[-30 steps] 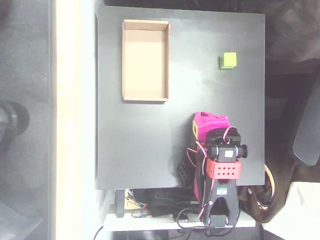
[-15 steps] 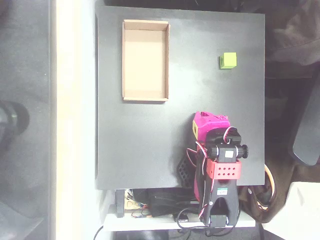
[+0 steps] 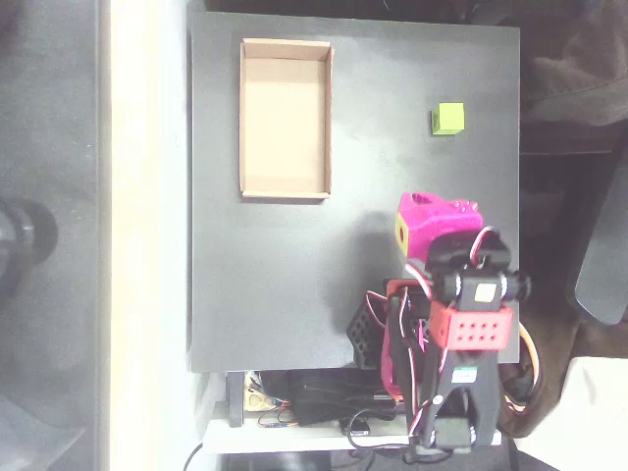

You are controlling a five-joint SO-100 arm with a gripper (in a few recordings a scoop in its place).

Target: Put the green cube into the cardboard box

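Overhead view shows the small lime-green cube (image 3: 448, 118) sitting alone near the right edge of the dark matte surface (image 3: 285, 285), well apart from the shallow tan cardboard box (image 3: 286, 118), which is empty. Below the cube hangs the magenta pincer (image 3: 432, 221); whether it's released or clenched, I can't tell. This looks like the approach step: next it must reach up to the cube and descend over it.
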